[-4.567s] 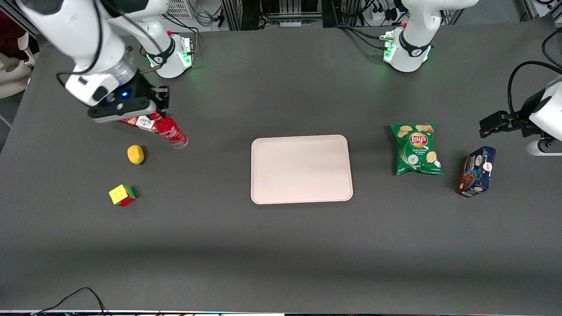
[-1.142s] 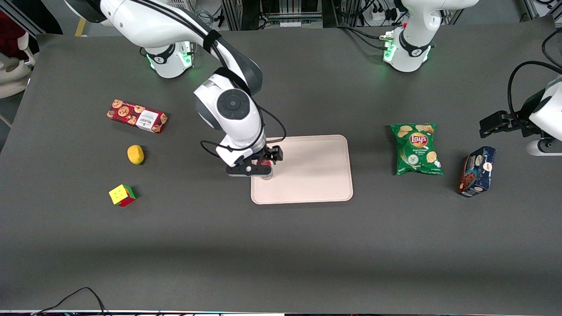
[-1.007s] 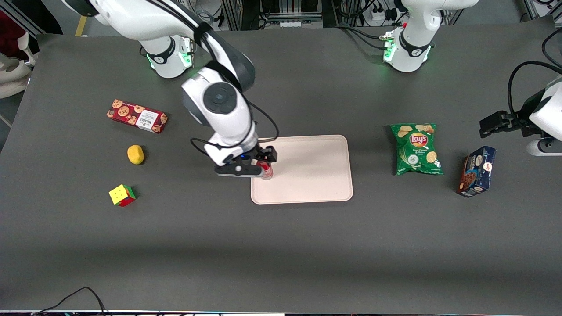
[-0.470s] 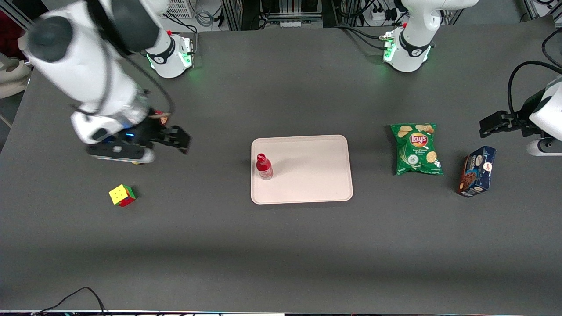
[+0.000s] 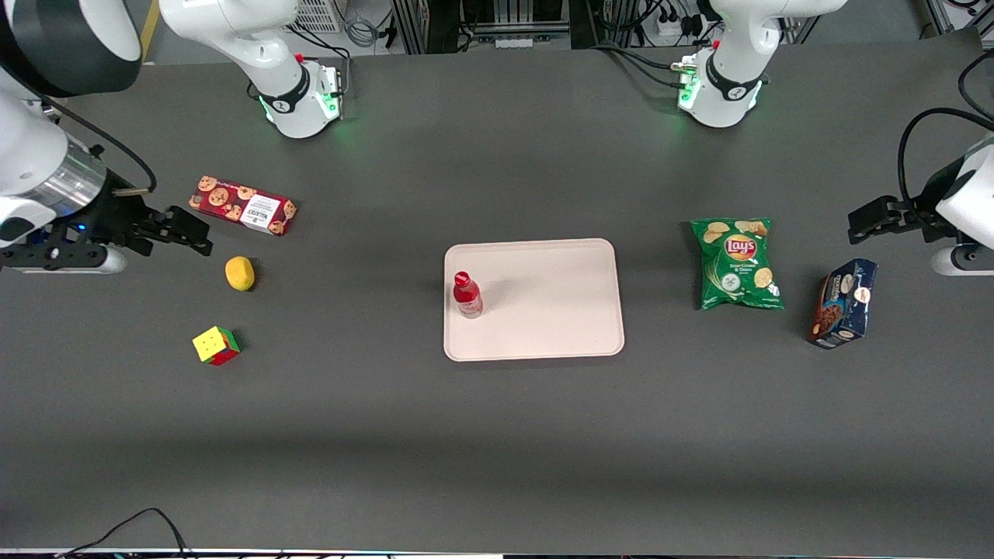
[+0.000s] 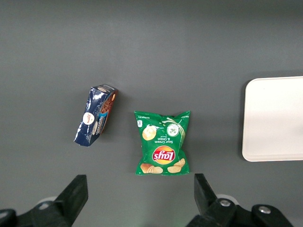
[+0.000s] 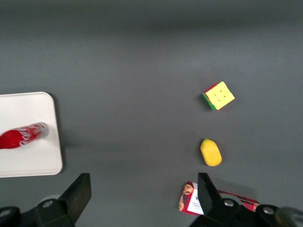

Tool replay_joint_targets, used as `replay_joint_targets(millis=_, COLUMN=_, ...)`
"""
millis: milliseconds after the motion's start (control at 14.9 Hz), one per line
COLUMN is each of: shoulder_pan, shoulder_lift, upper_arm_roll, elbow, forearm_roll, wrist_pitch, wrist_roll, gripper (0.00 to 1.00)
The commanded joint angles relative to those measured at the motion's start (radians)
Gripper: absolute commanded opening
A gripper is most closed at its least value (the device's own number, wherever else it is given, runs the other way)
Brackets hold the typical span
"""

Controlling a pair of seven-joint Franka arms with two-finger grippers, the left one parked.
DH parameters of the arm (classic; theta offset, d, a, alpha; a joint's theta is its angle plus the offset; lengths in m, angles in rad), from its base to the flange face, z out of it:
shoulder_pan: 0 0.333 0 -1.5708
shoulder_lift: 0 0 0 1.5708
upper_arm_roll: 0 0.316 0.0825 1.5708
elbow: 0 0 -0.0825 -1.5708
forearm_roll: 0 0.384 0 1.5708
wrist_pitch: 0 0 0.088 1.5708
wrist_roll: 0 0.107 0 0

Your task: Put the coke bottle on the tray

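At the working arm's end of the dark grey table [image 5: 497,435], the black two-finger gripper [image 5: 182,231] hangs raised above the surface with its jaws apart and nothing between them. Near it lie a long red cookie box [image 5: 242,205], a yellow lemon-shaped object [image 5: 239,273] and a small multicoloured puzzle cube [image 5: 216,345], nearest the front camera. At mid-table sits the large flat beige-pink tray [image 5: 543,310] — the small red coke bottle [image 5: 467,295] stands upright on it, just inside the rim that faces the working arm, well apart from the gripper. Toward the parked arm's end lie a green chip bag [image 5: 738,262] and, farther along, a dark blue snack carton [image 5: 843,303].
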Motion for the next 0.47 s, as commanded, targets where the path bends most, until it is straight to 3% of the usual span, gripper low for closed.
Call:
replay_joint_targets(millis=0, shoulder_pan=0.01, shoulder_lift=-0.064, upper_arm_roll=-0.027, elbow=-0.091, forearm_roll=0.006, wrist_pitch=0.046, wrist_roll=-0.047, gripper=1.0)
replay_joint_targets(millis=403, shoulder_pan=0.01, shoulder_lift=-0.043, upper_arm_roll=-0.067, elbow=-0.031, forearm_roll=-0.017, wrist_pitch=0.04, wrist_roll=-0.076, gripper=1.0)
